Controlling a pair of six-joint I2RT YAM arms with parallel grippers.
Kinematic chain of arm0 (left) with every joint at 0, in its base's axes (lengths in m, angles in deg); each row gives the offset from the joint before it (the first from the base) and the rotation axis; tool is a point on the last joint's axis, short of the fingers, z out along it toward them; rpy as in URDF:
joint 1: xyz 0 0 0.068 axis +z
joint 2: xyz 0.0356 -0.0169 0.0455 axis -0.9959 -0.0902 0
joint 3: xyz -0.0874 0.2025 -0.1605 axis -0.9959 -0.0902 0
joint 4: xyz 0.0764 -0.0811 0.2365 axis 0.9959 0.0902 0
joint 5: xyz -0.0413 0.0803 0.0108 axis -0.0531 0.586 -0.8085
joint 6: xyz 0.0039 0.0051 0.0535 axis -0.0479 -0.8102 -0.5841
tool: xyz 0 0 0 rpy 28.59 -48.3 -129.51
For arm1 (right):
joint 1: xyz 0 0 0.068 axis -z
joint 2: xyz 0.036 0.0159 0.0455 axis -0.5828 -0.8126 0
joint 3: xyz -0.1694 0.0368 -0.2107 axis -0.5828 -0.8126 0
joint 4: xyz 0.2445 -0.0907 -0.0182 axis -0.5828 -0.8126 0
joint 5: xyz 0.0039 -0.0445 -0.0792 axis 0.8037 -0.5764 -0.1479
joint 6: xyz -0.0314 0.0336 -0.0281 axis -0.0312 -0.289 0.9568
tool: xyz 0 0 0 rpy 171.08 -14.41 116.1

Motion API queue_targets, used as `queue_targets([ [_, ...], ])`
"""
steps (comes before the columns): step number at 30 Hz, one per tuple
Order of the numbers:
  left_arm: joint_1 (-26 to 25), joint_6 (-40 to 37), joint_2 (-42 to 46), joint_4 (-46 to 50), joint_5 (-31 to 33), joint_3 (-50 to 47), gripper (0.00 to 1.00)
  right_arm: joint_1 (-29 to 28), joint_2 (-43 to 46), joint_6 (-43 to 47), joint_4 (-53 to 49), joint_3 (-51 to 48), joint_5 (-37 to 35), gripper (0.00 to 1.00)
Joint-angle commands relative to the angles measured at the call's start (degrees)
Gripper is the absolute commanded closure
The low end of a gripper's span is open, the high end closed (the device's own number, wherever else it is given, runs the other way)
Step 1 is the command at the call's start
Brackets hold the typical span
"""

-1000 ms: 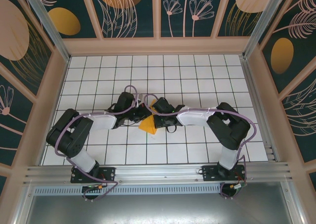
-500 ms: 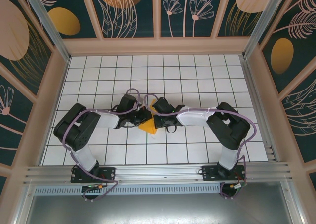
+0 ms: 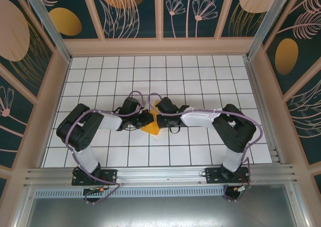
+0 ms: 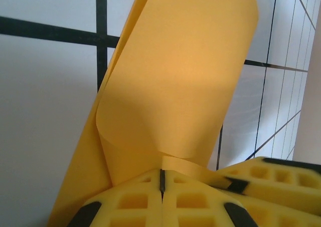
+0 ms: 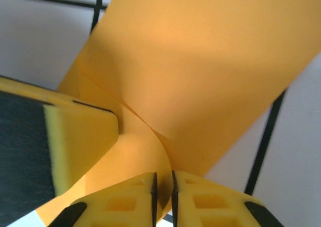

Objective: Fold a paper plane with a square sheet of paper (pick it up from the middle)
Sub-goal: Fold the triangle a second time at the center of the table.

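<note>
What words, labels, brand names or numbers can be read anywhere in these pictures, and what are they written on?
No text can be read in any of the views.
Sheet of paper: plain orange-yellow, no print.
Wall panels: drawn plants and ovals, no lettering.
Table: white tiles with black grid lines, no numbers.
Small parts by the left arm's base: too small to tell whether they carry any marking.

The orange-yellow sheet of paper (image 3: 151,127) sits folded and curling on central tiles (image 3: 200,81).
</note>
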Motion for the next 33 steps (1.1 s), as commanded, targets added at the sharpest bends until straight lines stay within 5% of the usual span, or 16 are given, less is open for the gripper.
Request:
queue_targets([
  [1, 0.3, -1.9, -0.7, 3.3, 2.6, -1.5, 1.0, 1.1, 7.5, -2.8, 0.9, -1.1, 0.6, 0.72],
  [7, 0.3, -1.6, -0.7, 2.5, 1.9, -1.6, 1.0, 0.7, 11.9, -8.8, 8.8, -6.9, 7.9, 0.69],
  [12, 0.3, -1.8, -0.7, 2.5, 1.5, -1.5, 1.0, 0.3, 10.3, -12.9, 20.1, -10.7, 18.1, 0.88],
  [17, 0.2, -1.8, -1.0, 2.3, 1.1, -1.2, 1.0, -0.1, 6.5, -13.9, 19.9, -9.0, 18.9, 0.96],
  [33, 0.2, -2.1, -1.3, 2.6, 0.6, -1.1, 1.0, 0.1, 0.3, -13.5, 14.9, -7.6, 19.1, 0.97],
])
